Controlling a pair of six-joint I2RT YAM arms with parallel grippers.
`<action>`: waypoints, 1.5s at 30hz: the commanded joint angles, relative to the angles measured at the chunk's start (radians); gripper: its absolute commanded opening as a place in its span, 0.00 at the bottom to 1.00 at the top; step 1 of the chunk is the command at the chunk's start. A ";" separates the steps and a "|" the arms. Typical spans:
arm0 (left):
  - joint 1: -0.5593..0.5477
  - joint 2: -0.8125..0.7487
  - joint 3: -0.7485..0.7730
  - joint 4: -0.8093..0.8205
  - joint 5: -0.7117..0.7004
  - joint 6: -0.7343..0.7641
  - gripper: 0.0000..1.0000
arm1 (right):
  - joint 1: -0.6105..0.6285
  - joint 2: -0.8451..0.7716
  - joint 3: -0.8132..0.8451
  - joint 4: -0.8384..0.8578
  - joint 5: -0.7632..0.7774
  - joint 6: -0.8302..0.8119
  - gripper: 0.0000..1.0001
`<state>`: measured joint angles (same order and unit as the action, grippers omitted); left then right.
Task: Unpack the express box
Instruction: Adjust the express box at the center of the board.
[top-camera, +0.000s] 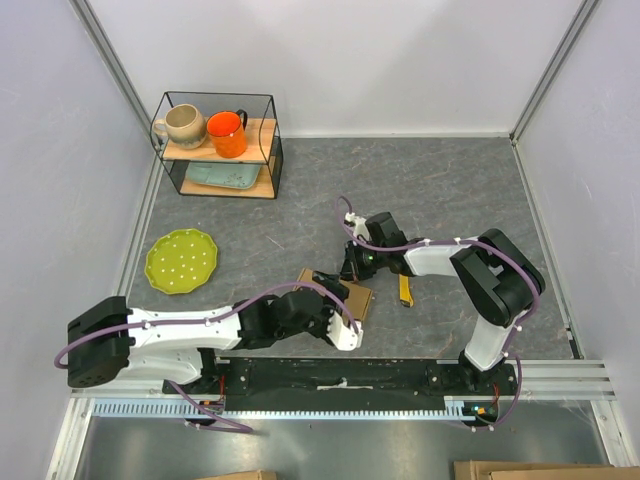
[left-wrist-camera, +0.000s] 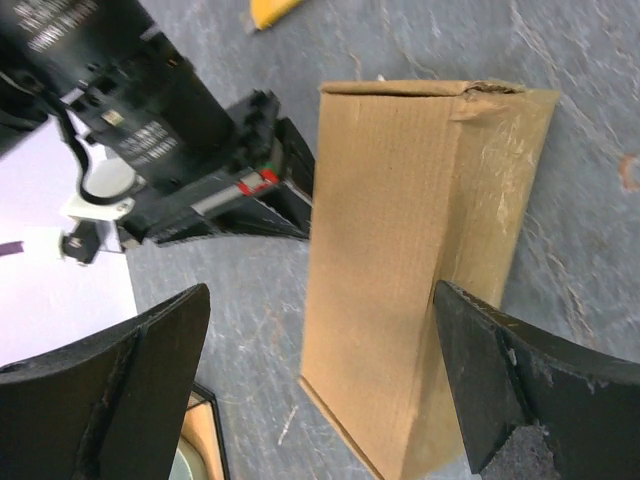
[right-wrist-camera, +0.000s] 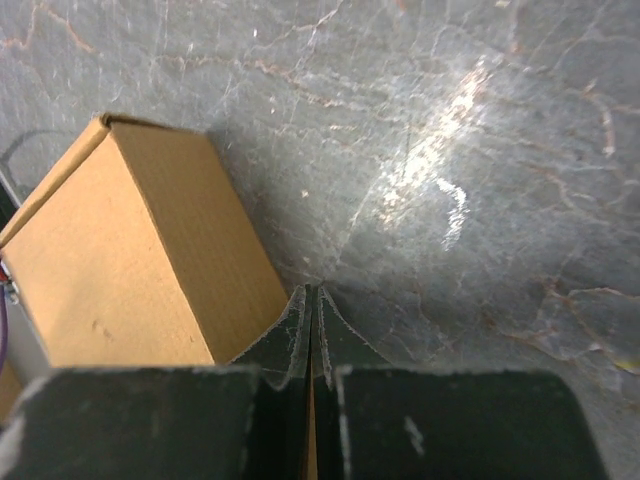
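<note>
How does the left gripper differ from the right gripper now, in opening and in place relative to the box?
The left gripper is wide open; the right gripper is shut, fingers pressed together. The left gripper has the express box between its fingers; the right gripper points at the table beside the box, not around it. Both are close to the same box.

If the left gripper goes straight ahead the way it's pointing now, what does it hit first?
The express box. In the left wrist view it lies directly ahead, framed between the open fingers of the left gripper, so its cardboard top would be met first. How much gap remains is hard to judge.
</note>
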<state>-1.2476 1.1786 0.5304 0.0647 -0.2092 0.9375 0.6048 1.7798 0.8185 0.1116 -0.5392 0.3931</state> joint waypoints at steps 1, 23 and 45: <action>0.031 0.012 0.108 0.095 -0.035 0.070 0.99 | 0.023 -0.010 -0.007 -0.001 0.019 -0.008 0.00; 0.070 0.053 0.068 0.093 -0.021 0.049 0.99 | 0.033 -0.037 0.034 -0.058 0.113 -0.023 0.00; 0.111 0.107 0.287 -0.116 -0.032 -0.031 0.99 | -0.091 -0.098 0.099 -0.095 0.205 -0.013 0.53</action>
<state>-1.1534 1.2758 0.6891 0.0834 -0.2310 0.9672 0.5285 1.7435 0.9150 0.0189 -0.3576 0.3885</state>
